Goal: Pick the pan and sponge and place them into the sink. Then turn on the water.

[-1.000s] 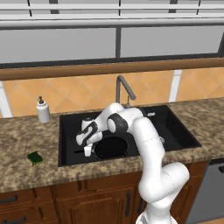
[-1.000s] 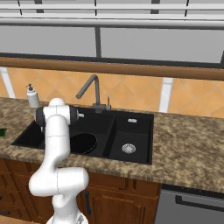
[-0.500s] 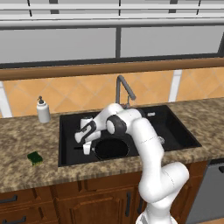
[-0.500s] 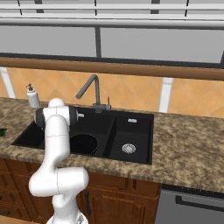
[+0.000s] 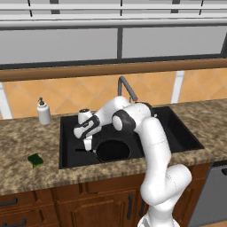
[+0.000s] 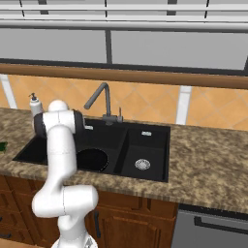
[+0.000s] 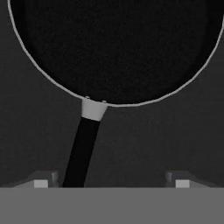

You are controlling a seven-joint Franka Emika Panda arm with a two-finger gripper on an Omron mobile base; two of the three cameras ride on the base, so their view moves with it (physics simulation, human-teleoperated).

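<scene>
A: Fingers (image 7: 111, 181) spread wide apart, gripping nothing. One tip (image 7: 41, 180) sits far left of the hand view, the other far right.

B: Where's the pan (image 7: 114, 48) rel. to them?

A: Straight ahead of the fingers, flat on the sink (image 5: 71, 133) floor. Its handle (image 7: 82, 151) runs back toward them and passes just inside the left tip, w/ a clear gap to the right tip. Can't tell if the left tip touches it.

B: And from the base cams?

A: Left base view: pan (image 5: 113, 150) lies in the wide basin, the hand (image 5: 87, 128) hanging over the basin just beside the pan's rim, on the handle side. Right base view: pan (image 6: 91, 160) in the same wide bowl, the arm in front of it.

B: Sponge?

A: Sponge (image 5: 35, 160) is on the desk (image 5: 22, 146), well apart from the fingers, outside the sink rim on the side nearer the pan. Soap bottle (image 5: 43, 111) stands at the back of the desk, near that same sink corner. Faucet (image 5: 125, 88) behind the basin.
</scene>
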